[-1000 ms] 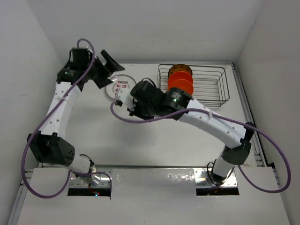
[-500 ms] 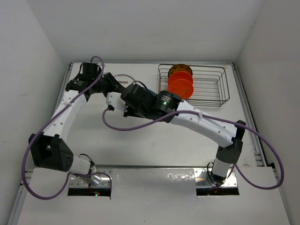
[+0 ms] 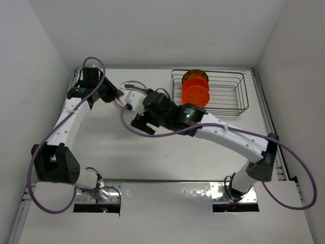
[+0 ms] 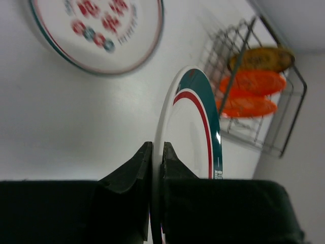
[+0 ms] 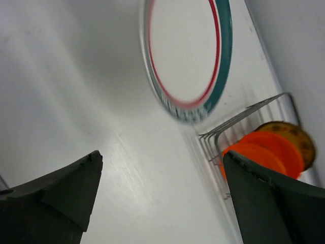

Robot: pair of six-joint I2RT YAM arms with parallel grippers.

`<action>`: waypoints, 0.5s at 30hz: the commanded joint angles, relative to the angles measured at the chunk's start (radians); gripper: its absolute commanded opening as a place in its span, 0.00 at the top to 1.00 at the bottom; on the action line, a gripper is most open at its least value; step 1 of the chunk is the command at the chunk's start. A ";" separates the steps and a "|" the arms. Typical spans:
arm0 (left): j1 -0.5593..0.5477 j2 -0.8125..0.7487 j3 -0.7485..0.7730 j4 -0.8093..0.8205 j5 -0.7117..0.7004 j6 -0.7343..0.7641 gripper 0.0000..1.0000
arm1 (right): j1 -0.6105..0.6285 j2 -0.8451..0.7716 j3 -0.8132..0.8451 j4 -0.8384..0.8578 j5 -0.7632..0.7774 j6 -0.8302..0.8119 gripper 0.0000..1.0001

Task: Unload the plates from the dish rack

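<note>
My left gripper (image 4: 156,147) is shut on the rim of a white plate (image 4: 190,132) with a teal and red band, held on edge above the table. From above, that plate (image 3: 133,87) shows just right of the left gripper (image 3: 118,94). My right gripper (image 3: 142,111) stands open and empty a little right of it; in its wrist view the same plate (image 5: 185,56) lies beyond the open right gripper (image 5: 161,155). The wire dish rack (image 3: 223,104) at the back right holds upright orange plates (image 3: 195,91).
A white plate with red and teal marks (image 4: 96,30) lies flat on the table beyond the held one. The rack (image 4: 252,141) with its orange plates (image 4: 251,84) stands to the right. White walls enclose the table on three sides.
My left gripper moved in and shut on the teal-rimmed plate. My right gripper, shut on it before, has opened and drawn back slightly toward the near side.
</note>
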 commanded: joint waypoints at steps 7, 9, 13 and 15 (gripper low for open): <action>0.179 0.289 0.040 0.434 -0.026 0.011 1.00 | -0.236 -0.367 -0.198 0.143 -0.069 0.379 0.01; 0.185 0.386 0.093 0.423 -0.002 0.022 1.00 | -0.241 -0.413 -0.225 0.117 -0.043 0.381 0.01; 0.188 0.493 0.239 0.339 -0.023 0.033 1.00 | -0.253 -0.494 -0.275 0.079 0.020 0.387 0.01; 0.192 0.521 0.253 0.332 -0.040 0.036 1.00 | -0.260 -0.539 -0.298 0.071 0.042 0.384 0.01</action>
